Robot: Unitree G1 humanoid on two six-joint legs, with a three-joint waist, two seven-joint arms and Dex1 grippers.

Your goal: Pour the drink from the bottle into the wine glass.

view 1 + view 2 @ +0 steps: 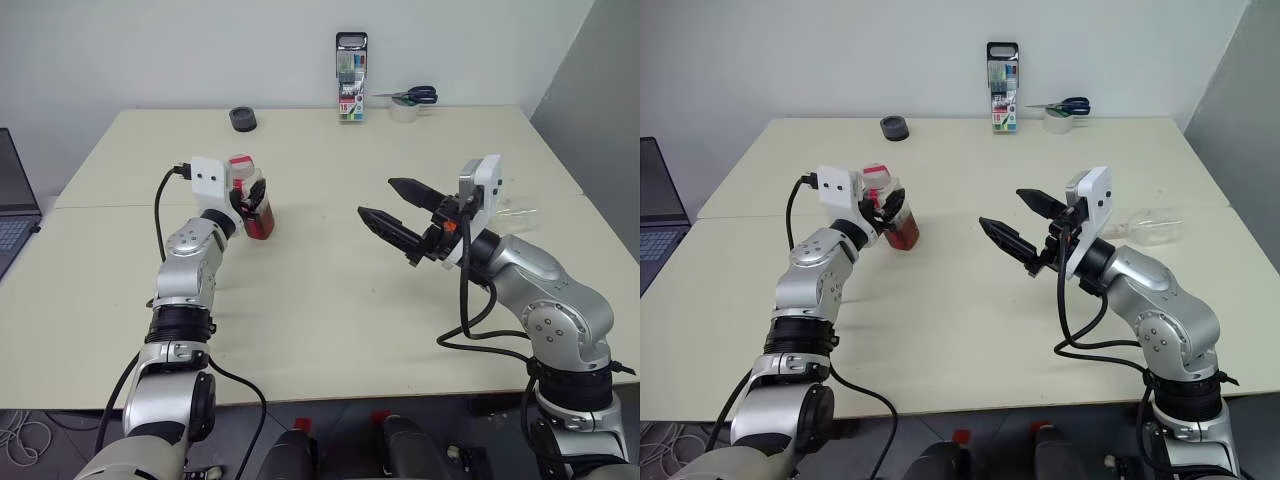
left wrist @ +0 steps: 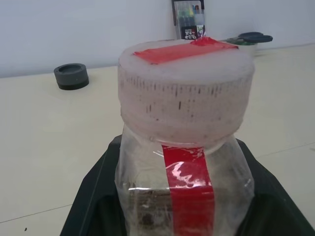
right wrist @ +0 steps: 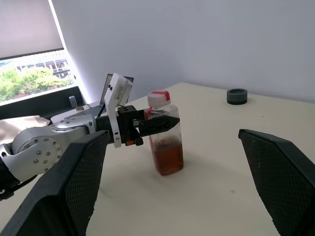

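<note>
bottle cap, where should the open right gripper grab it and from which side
Take the cap by its ribbed round wall, jaws on opposite sides, coming down from above. The bottle stands upright and the left gripper clamps its body just below the neck, so the sides look crowded while the top is free. The right gripper is open.

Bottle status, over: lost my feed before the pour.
Left gripper shut on capped bottle, upright on table. Right gripper open, empty. Wine glass lying on its side behind right arm.
</note>
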